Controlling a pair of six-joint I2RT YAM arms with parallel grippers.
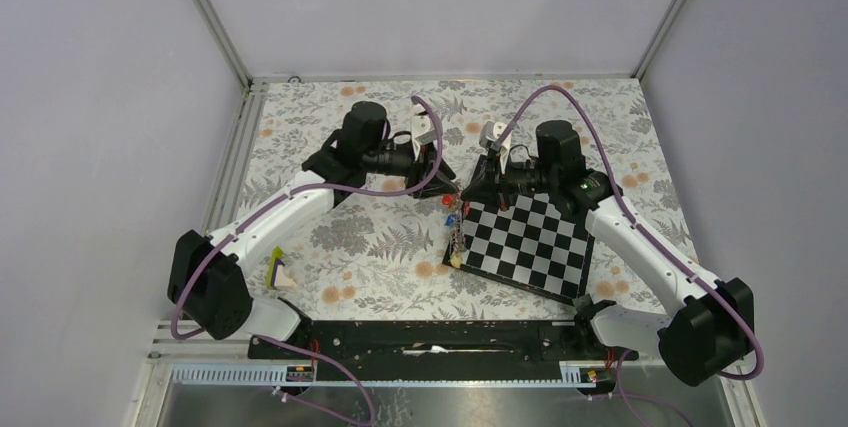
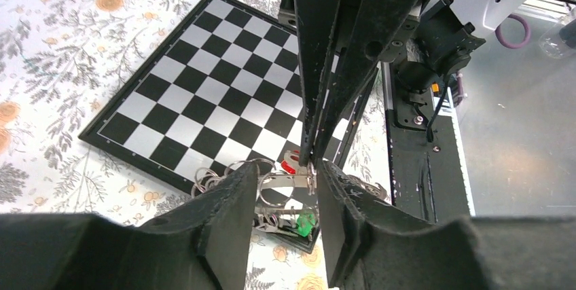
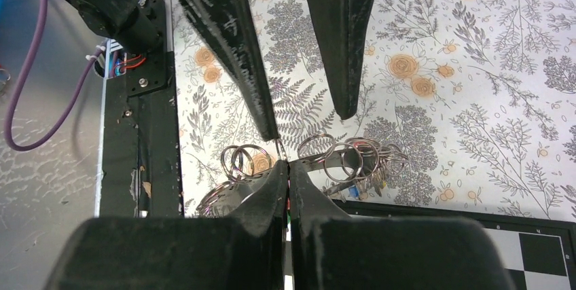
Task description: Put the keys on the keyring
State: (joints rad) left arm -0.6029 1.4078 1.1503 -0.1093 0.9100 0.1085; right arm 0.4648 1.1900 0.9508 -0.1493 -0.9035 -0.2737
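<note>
Right gripper (image 3: 289, 165) is pinched shut on what we take for the keyring (image 2: 277, 181), at the chessboard's (image 2: 204, 93) left corner. Small split rings crowd it, so we hedge. Left gripper (image 2: 286, 168) stands parted either side of it, gripping nothing. Keys (image 2: 306, 223), red, blue and green, hang bunched just below. We judge threading under way, none clearly on. No container in view.

No legible text, labels or numbers anywhere

Top view high, looking down; wrist views close, sharing chessboard (image 2: 204, 93)
</note>
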